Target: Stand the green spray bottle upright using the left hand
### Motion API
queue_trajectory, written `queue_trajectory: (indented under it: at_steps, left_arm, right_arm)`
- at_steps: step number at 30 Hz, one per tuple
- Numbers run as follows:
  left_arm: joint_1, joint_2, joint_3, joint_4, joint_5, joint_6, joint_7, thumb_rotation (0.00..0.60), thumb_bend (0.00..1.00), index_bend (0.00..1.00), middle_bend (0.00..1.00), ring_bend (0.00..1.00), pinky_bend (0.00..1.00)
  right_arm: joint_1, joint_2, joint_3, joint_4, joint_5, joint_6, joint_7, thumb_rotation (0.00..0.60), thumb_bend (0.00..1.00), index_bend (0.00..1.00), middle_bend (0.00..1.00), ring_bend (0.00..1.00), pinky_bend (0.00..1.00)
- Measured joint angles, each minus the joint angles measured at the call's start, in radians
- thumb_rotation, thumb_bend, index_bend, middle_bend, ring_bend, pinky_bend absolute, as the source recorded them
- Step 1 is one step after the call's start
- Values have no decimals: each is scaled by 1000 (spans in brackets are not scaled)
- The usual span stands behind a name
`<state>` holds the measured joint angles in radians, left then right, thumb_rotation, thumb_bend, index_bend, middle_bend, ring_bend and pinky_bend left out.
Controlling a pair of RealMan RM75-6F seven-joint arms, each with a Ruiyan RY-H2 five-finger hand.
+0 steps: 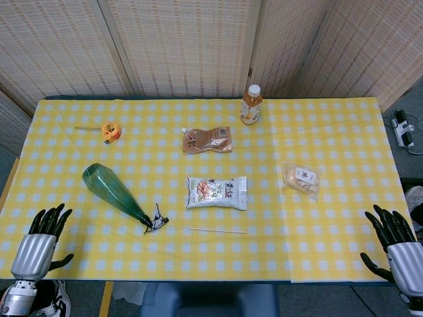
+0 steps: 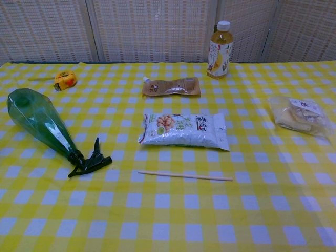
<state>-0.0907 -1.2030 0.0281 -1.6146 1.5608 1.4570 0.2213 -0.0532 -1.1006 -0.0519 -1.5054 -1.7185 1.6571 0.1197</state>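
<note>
The green spray bottle [image 1: 114, 191] [image 2: 41, 124] lies on its side on the yellow checked table [image 1: 317, 152], its wide base toward the far left and its black trigger head [image 1: 156, 221] [image 2: 89, 162] pointing to the near right. My left hand [image 1: 41, 241] hovers at the table's near left corner, fingers spread, holding nothing, well short of the bottle. At the near right corner my right hand [image 1: 395, 243] is likewise spread and empty. Neither hand shows in the chest view.
A white snack bag [image 1: 217, 193] lies mid-table with a thin wooden stick [image 1: 215, 230] in front of it. Behind are a brown pouch [image 1: 207, 140], an upright tea bottle [image 1: 251, 104] and a small orange tape measure [image 1: 111, 132]. A clear bag [image 1: 301, 179] lies right.
</note>
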Motion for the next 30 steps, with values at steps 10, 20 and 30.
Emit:
queue_trajectory:
  at_steps: [10, 20, 30]
  left_arm:
    - [-12, -6, 6, 5, 32, -9, -13, 600, 95, 0, 47, 20, 21]
    - [-87, -95, 19, 132, 251, 30, -61, 600, 122, 166, 1000, 1000, 1000]
    - [-252, -83, -10, 67, 207, -256, 71, 600, 160, 225, 1000, 1000, 1000]
  right_arm:
    - [-10, 2, -5, -1, -3, 12, -4, 600, 305, 0, 0, 0, 0]
    - [-16, 3, -6, -2, -11, 25, -6, 600, 305, 0, 0, 0, 0]
    - [-16, 4, 0, -6, 0, 20, -12, 600, 305, 0, 0, 0, 0]
